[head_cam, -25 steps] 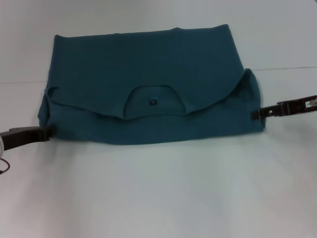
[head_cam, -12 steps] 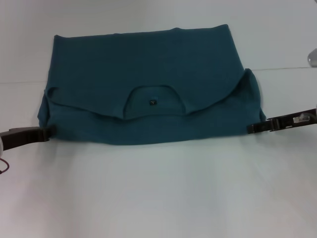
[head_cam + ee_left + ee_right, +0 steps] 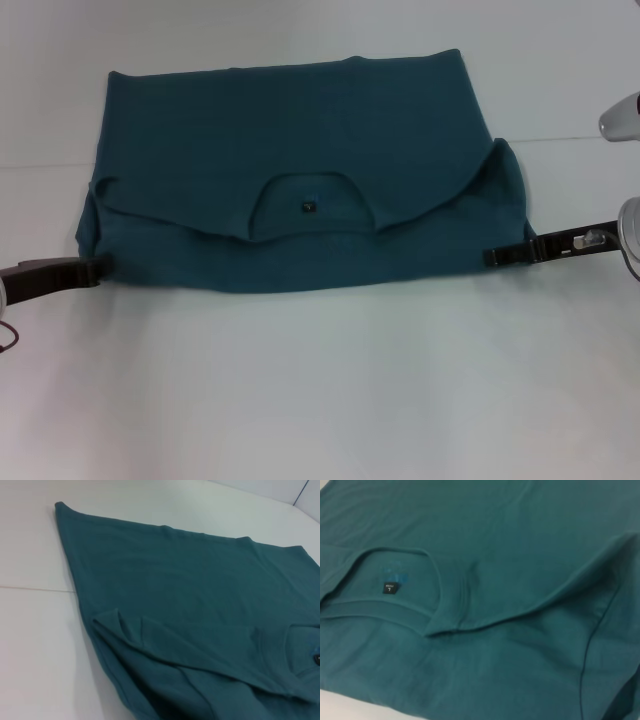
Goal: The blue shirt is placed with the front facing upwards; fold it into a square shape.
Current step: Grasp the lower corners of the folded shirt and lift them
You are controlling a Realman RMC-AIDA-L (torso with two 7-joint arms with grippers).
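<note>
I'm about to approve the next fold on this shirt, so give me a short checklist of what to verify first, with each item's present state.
1. The blue shirt is already folded once, collar lying toward the near edge: ok.
2. Left end effector at the shirt's near left corner: ok.
3. Right end effector over the near right corner: ok.
4. Either end effector actually gripping cloth: cannot tell for the left one; the right one is not.
5. Folded layers lined up: not ok; the top layer's edge curves and the right side bulges out past it.
6. Both side edges visible in the head view: ok.
</note>
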